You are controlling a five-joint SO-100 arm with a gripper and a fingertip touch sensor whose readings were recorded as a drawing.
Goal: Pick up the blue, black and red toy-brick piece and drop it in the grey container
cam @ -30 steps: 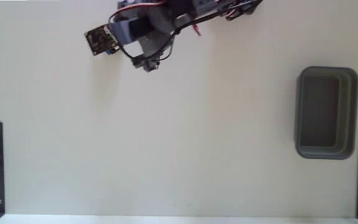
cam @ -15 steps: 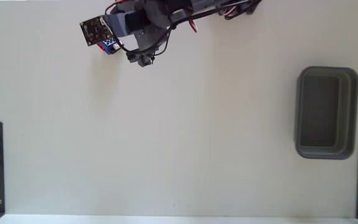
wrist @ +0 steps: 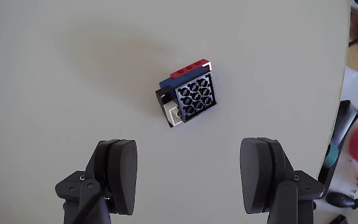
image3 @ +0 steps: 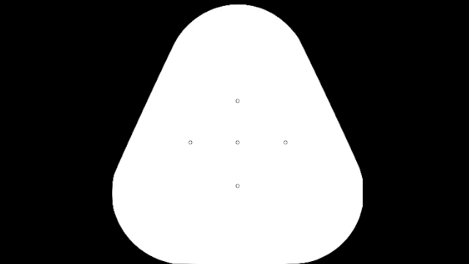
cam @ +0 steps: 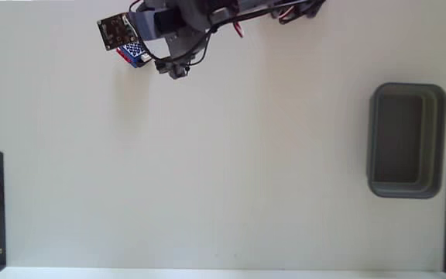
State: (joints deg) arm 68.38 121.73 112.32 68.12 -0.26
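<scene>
Because the brick [wrist: 188,94] lies flat on the table [wrist: 73,74], ahead of and between the spread fingers [wrist: 118,173], the gripper [wrist: 191,177] stands wide and empty for a straddling descent; the tub [cam: 406,140] sits well apart, at the fixed view's right.

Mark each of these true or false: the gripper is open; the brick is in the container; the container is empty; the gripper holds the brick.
1. The gripper is open. True.
2. The brick is in the container. False: it lies on the table, far from the container in the fixed view.
3. The container is empty. True: nothing shows inside it.
4. The gripper holds the brick. False: in the wrist view the brick lies clear of both fingers.
</scene>
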